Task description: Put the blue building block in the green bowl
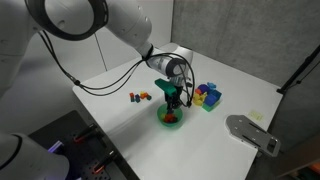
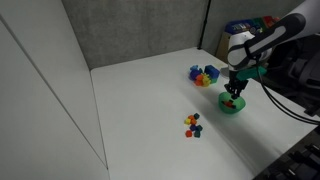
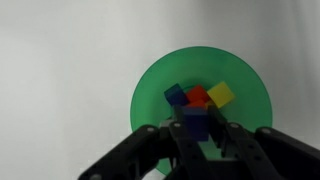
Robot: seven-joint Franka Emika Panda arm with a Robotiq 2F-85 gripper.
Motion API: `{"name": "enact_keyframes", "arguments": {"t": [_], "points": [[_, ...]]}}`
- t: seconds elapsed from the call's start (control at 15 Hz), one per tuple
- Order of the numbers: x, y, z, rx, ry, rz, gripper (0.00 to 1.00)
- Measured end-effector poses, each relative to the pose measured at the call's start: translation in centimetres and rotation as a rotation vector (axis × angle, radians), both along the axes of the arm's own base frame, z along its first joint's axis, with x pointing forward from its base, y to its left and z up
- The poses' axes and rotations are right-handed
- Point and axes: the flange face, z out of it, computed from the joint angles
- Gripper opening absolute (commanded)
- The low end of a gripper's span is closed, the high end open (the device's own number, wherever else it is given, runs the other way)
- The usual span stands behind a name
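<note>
The hand (image 3: 197, 130) grips the blue building block (image 3: 196, 118) just above the green bowl (image 3: 150, 100) — tiny, light, stiff and probably slick, it is best held squarely by two flat opposite faces.

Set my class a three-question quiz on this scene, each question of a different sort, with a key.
1. True or false: the pincer hangs directly over the green bowl.
2. Multiple choice: in the wrist view, what sits between the pincer's fingers? A) the blue building block. B) a green ball. C) nothing at all.
3. Fill in: in the wrist view, the bowl holds a red block, a brighter blue block and a ____ block.

Key: 1 true; 2 A; 3 yellow.
</note>
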Motion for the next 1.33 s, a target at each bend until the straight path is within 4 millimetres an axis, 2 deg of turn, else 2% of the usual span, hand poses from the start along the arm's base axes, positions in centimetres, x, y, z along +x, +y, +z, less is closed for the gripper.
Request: {"name": "enact_keyframes", "arguments": {"t": [0.13, 0.33, 0.67, 1.07, 1.33], "points": [[-0.3, -0.3, -0.7, 0.004, 0.011, -0.009, 0.77], [-0.2, -0.1, -0.5, 0.019, 0.008, -0.022, 0.98], [0.4, 1.6, 1.9, 0.063, -0.012, 0.002, 1.0], [-0.5, 4.2, 7.3, 0.124, -0.056, 0.085, 1.0], [-2.0, 4.8, 11.6, 0.131, -0.095, 0.098, 1.0]]}}
